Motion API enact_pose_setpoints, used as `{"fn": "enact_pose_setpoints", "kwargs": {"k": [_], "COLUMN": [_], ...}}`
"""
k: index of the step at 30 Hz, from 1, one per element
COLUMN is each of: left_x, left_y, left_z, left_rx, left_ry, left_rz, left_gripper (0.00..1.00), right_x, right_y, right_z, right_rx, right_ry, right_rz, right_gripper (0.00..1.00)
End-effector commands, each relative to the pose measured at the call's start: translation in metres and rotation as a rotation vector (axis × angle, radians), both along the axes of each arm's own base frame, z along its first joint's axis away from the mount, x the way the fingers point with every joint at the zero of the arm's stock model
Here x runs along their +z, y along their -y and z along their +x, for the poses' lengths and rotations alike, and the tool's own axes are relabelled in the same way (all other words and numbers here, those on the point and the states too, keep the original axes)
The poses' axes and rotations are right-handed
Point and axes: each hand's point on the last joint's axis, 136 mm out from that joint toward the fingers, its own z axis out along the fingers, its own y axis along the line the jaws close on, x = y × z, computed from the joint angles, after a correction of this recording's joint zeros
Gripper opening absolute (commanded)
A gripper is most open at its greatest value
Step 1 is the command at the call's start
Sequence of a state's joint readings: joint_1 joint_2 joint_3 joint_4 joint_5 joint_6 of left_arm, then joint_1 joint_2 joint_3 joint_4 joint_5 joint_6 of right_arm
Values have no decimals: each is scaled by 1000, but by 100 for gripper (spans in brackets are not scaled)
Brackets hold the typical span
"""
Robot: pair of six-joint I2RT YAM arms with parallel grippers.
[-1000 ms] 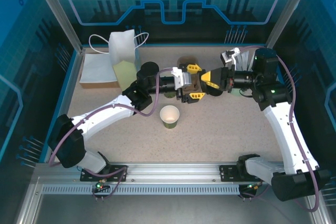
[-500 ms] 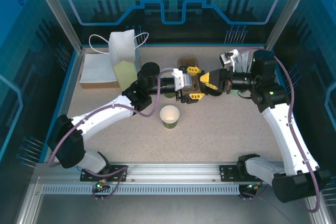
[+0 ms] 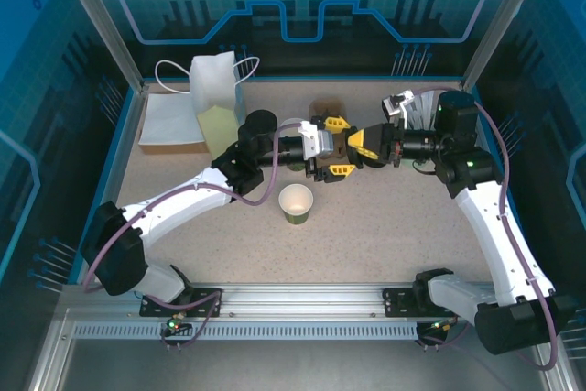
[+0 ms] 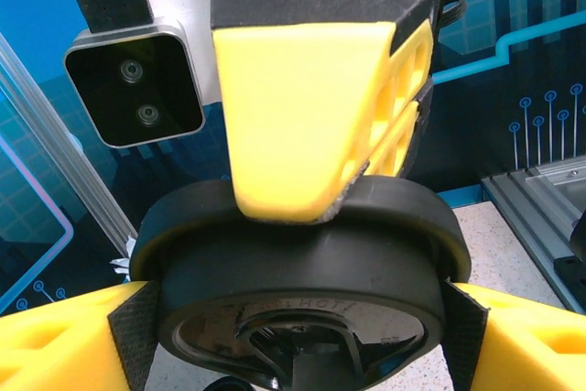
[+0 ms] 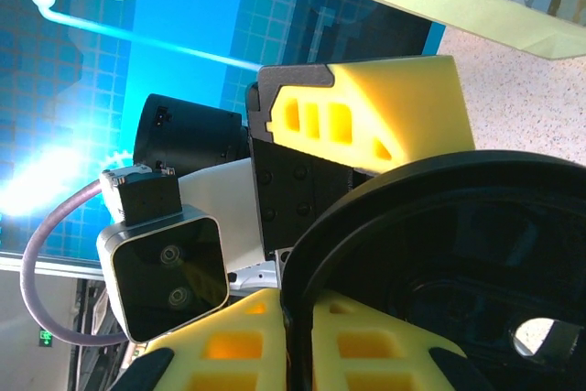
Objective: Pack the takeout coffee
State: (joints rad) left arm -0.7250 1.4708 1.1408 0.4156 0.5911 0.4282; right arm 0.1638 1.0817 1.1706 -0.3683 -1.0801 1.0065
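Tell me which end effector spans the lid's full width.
The left end effector: its fingers press opposite edges of the lid, whereas the right end effector pinches the rim at one spot.

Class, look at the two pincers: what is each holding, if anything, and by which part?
Both grip one black round plastic lid: the left pincer across its opposite sides, the right pincer pinching its rim.

Overhead camera facing down; 2 wrist cameras (image 4: 135, 80) close, facing each other, sharing black lid (image 4: 302, 272)

Wht arms (image 3: 183, 203); yellow L claw (image 3: 337, 145), R claw (image 3: 352, 144)
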Motion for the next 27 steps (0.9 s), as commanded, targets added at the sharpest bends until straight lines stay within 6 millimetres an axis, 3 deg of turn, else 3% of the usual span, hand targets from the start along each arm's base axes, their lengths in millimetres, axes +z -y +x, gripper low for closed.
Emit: {"fn": "enact_pose_setpoints", "kwargs": {"k": [1,10,21,27], "left_x": [26,18,16,3], "left_y": [-3,-2,-2,-8], "left_z": [-7,-4,-5,-1], "left_rx": [-5,5,1,50], "left_ry": [84,85,85,77], "left_rz": [-52,-27,-18,55], "left_gripper": [81,80,73,73], "right_x": [0,5,4,-7], "right_y": [-4,-4,-4,0], "right_z": [-8,-10,-11,-12], "right_rx": [23,27,27,6], "right_ry": [-16,-11,-19,-18], "right_rz": [12,24,25,-38], "right_gripper": [11,11,12,24]}}
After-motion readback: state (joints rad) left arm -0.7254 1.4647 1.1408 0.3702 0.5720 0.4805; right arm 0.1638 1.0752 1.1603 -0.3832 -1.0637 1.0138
